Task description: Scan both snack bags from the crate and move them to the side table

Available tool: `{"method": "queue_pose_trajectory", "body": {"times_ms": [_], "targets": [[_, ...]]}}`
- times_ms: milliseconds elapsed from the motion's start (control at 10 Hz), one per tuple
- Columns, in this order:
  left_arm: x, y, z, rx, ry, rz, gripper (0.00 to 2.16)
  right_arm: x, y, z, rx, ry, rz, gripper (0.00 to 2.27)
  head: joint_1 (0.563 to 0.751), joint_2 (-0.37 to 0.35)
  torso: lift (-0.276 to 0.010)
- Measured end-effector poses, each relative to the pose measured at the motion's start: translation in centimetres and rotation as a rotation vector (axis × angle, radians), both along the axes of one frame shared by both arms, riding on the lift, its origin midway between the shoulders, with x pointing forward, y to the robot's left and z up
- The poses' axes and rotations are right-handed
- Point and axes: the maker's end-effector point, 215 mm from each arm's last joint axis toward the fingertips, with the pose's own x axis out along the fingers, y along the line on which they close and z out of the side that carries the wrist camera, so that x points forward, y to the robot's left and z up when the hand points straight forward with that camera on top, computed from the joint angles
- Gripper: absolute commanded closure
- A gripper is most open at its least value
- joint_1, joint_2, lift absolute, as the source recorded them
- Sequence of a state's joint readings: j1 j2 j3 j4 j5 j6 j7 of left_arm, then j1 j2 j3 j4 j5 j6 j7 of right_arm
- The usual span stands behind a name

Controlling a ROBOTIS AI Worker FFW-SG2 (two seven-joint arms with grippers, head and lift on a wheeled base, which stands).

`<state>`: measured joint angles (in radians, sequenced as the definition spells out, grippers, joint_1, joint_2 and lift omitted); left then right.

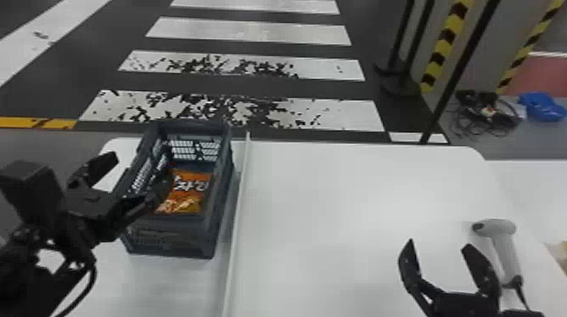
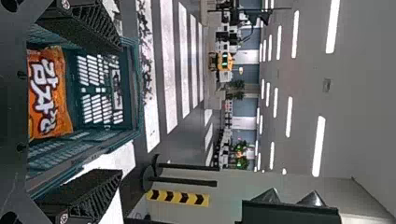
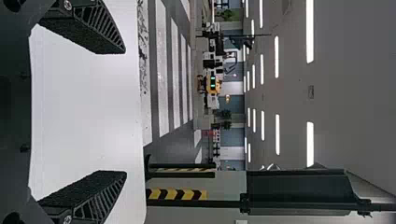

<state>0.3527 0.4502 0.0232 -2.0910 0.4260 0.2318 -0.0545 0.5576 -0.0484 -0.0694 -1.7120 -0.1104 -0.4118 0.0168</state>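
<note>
At the crate, left gripper spread wide.

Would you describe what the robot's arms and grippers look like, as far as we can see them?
The left arm is black, with a boxy dark housing and a thin black cable. The left gripper and right gripper look alike: black, each with two tapering fingers that have slatted sides and rough-textured inner faces.

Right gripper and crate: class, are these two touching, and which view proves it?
Apart. The head view shows bare white tabletop and a thin white strip between the crate and the right gripper.
</note>
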Motion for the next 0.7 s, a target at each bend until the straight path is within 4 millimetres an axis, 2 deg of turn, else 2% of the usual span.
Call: {"method": "queue_pose_trajectory", "body": {"times_ms": [200, 300, 500, 700], "targets": [[3.6, 0.7, -0.6, 0.038, 0.058, -0.008, 0.08, -0.2, 0.0, -0.2, 0.000, 0.005, 0.000, 0.07, 0.695, -0.029, -0.099], [5.3, 0.6, -1.5, 0.048, 0.096, -0.025, 0.08, -0.2, 0.1, -0.3, -0.001, 0.008, 0.001, 0.07, 0.695, -0.026, -0.099], [8.3, -0.4, -3.8, 0.072, 0.183, -0.074, 0.08, -0.2, 0.1, -0.6, -0.003, 0.016, 0.003, 0.07, 0.695, -0.034, -0.099], [10.4, -1.0, -5.1, 0.104, 0.234, -0.095, 0.08, -0.2, 0.1, -0.6, -0.003, 0.018, 0.003, 0.07, 0.695, -0.042, -0.099]]}}
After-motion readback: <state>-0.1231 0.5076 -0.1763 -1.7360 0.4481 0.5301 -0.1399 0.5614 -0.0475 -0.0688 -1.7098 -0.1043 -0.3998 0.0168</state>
